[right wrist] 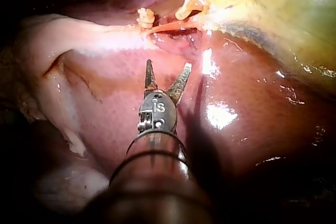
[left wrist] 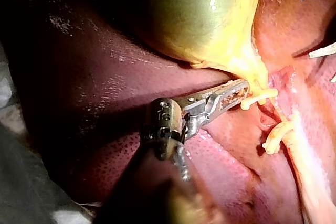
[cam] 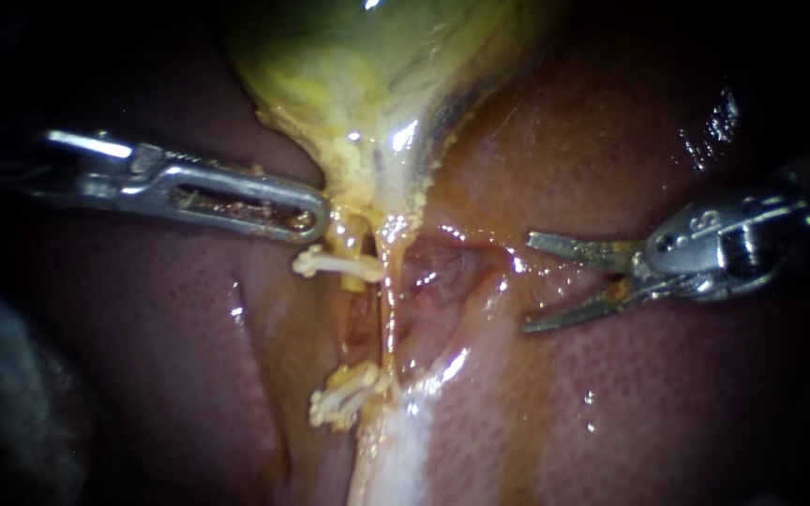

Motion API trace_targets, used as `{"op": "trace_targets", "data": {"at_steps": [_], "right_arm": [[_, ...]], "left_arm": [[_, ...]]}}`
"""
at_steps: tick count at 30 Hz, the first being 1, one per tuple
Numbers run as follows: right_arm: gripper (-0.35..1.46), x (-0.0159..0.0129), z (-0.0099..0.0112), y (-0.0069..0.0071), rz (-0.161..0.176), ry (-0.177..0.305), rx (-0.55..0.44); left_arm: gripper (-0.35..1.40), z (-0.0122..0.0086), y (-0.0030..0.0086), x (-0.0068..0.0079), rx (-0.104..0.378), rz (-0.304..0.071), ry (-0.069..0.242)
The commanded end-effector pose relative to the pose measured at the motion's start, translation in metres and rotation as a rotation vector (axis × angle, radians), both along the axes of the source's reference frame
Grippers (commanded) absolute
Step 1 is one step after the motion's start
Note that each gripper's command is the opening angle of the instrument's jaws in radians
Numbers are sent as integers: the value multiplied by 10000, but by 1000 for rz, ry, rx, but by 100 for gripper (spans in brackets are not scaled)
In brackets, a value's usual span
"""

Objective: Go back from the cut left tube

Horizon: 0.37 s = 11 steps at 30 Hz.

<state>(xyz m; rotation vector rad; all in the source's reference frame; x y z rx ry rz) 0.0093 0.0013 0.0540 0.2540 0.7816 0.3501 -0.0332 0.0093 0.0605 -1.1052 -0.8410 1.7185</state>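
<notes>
Withdrawal step judged in hand. Right instrument (cam: 526,283): jaws spread, nothing held, apart from the cut left tube (cam: 330,265). Left instrument (cam: 316,221) is at the gallbladder (cam: 349,75) neck. Straight pull-back along the shaft is called for next.

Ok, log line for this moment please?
right instrument: jaws open, clear of tubes, over liver | left instrument: tip at gallbladder neck | left tube: cut, clipped ends apart
</notes>
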Motion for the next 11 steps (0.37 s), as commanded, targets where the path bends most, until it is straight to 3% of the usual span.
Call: {"op": "trace_targets", "data": {"at_steps": [1,11], "right_arm": [[143,0,0,0,-1,0,0],[143,1,-1,-1,-6,3,6]], "left_arm": [[-35,1,0,1,3,-1,1],[-35,4,1,3,3,2,3]]}}
